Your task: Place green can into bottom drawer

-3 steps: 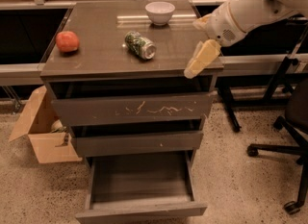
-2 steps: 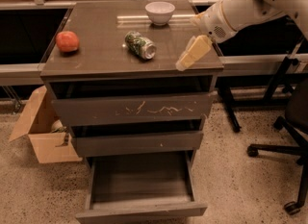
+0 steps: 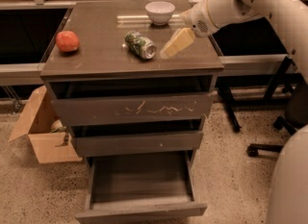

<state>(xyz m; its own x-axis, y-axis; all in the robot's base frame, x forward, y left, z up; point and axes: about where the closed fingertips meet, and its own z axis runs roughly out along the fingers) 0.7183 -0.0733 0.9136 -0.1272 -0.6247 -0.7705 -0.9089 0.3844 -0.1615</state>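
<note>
The green can (image 3: 140, 44) lies on its side near the middle of the cabinet top, its silver end facing front right. The gripper (image 3: 173, 45) hangs just right of the can, a little above the top, apart from it. Its pale yellow fingers (image 3: 178, 42) point down and left toward the can. The white arm (image 3: 231, 6) reaches in from the upper right. The bottom drawer (image 3: 140, 185) is pulled out, and its wide shallow tray holds nothing.
A red fruit (image 3: 67, 41) sits at the top's left side and a white bowl (image 3: 160, 12) at the back. The scratched top drawer front (image 3: 132, 109) stands slightly out. A cardboard box (image 3: 41, 134) stands on the floor at left, an office chair base (image 3: 276, 136) at right.
The gripper has moved left across the cabinet top from near its right edge to close beside the can. The can, fruit and bowl have not moved.
</note>
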